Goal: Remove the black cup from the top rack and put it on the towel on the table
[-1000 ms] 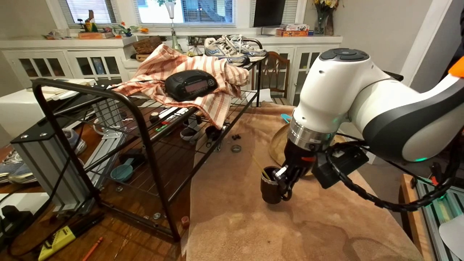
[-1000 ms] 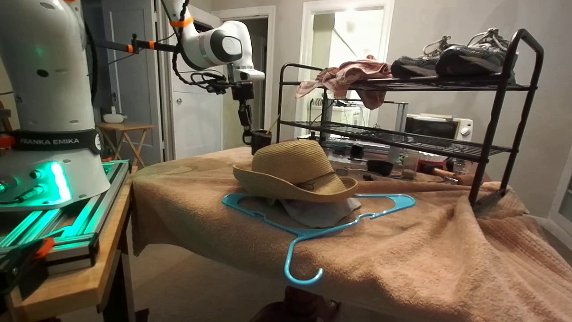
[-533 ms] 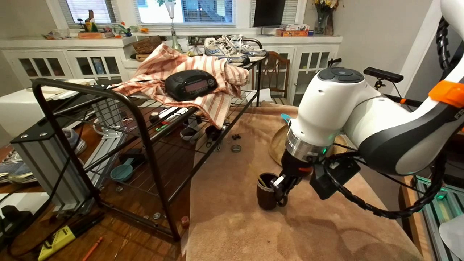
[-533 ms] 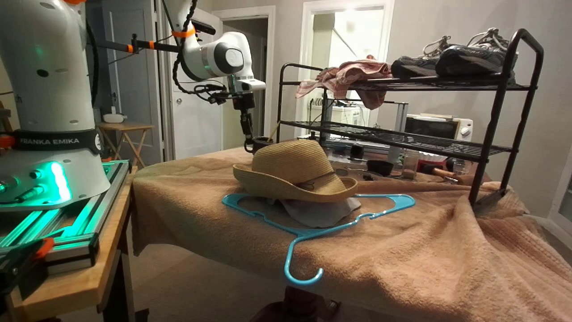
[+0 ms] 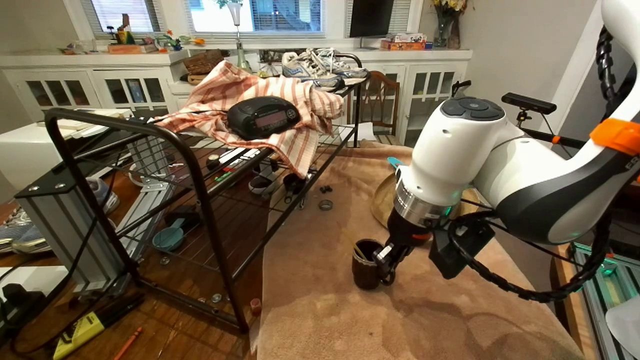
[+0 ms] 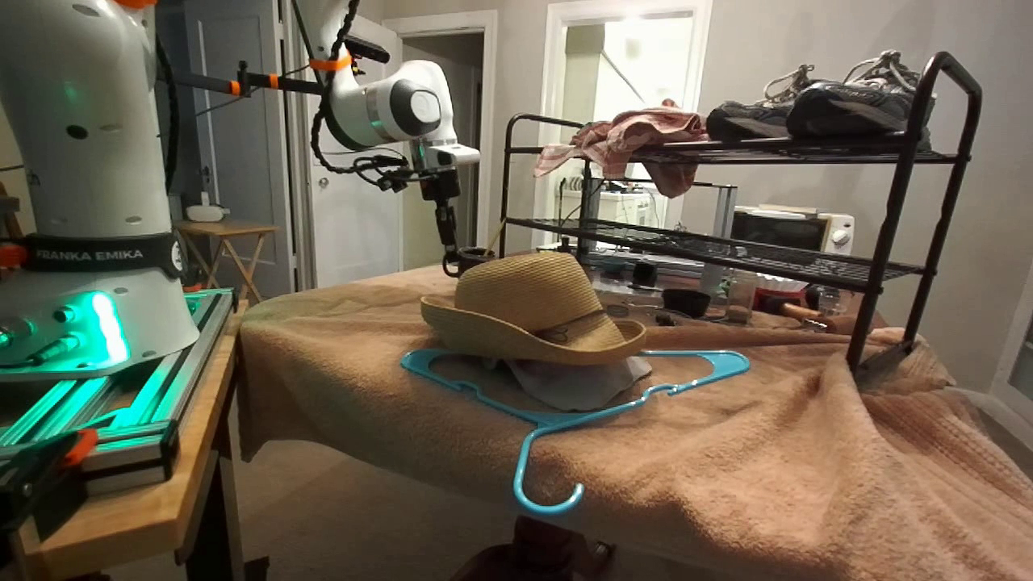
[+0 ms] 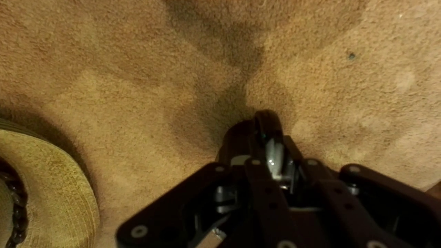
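Both exterior views: fingers [image 5: 395,256] tight on the black cup [image 5: 364,272], lower than a second ago.

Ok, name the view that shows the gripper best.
The wrist view: the gripper is large there, with both its sides in sight, though its tips are dark. Both exterior views show it small, at the handle side of the black cup.

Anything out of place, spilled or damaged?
No spill or damage visible. Odd: a rounded black plastic clock perched on a rumpled orange-and-white striped cloth drooping off the black wire-frame rack, so its footing may be uneven; also a thin yellow stick leaning out of the small glossy black mug.
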You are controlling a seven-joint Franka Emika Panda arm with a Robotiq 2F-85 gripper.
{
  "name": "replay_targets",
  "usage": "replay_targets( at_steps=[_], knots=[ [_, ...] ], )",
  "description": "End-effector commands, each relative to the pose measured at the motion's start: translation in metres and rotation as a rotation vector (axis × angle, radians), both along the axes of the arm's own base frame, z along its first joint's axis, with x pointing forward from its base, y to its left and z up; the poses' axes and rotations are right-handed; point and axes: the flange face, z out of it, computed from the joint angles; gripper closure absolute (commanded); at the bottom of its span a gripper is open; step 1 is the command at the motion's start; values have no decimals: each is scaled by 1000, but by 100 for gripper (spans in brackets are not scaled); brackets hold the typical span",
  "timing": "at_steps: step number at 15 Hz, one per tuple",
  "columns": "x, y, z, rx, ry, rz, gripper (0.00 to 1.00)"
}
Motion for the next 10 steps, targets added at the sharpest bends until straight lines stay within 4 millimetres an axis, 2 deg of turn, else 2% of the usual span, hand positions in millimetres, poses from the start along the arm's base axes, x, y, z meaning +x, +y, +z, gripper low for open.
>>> replay_targets(
  at_steps=[1,5,6,7,10],
  knots=[
    [-2,0,-8,15,-18,24,96],
    [-2,0,-11,12,-25,48,94],
    [-3,0,-11,10,-26,53,58],
    [-3,1,-10,6,-26,63,57],
    [-5,8,-5,5,-20,100,37]
  ],
)
